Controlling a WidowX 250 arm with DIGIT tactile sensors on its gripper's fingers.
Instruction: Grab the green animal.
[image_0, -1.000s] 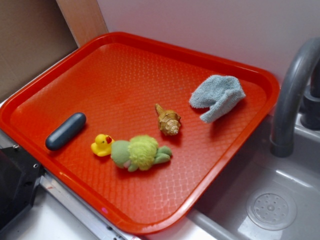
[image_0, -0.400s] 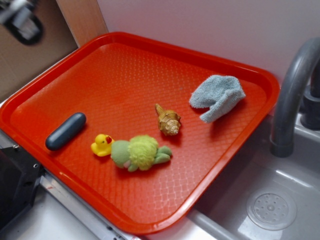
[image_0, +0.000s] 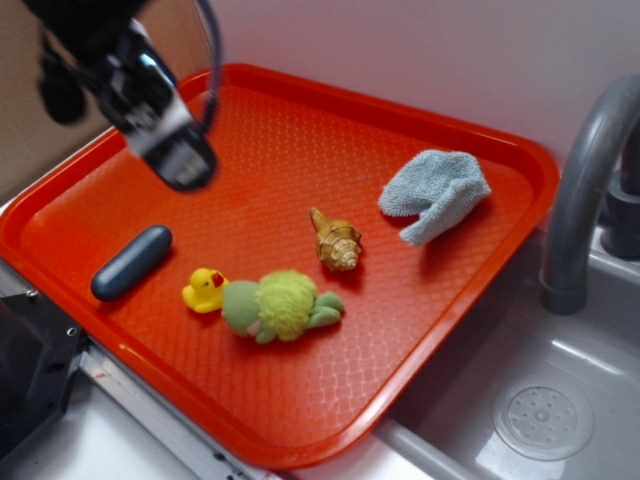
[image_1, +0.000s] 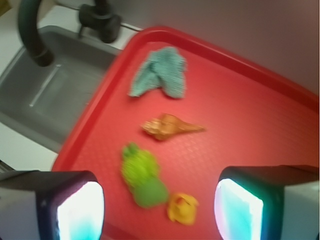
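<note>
The green animal (image_0: 280, 305) is a fuzzy lime-green plush turtle lying on the red tray (image_0: 250, 140), near its front edge. In the wrist view the green animal (image_1: 142, 175) lies below and between my fingers. My gripper (image_0: 170, 150) hangs blurred in the air over the tray's back left, well above and left of the toy. In the wrist view my gripper (image_1: 159, 210) is open wide and empty, one finger at each lower corner.
A yellow rubber duck (image_0: 205, 290) touches the turtle's head end. A tan seashell (image_0: 335, 242), a dark blue oblong bar (image_0: 132, 262) and a blue-grey cloth (image_0: 435, 192) also lie on the tray. A grey sink (image_0: 540, 410) with a curved tap (image_0: 585, 190) is at the right.
My gripper has come into the exterior view from the upper left and moved down and right over the tray. Nothing on the tray has moved.
</note>
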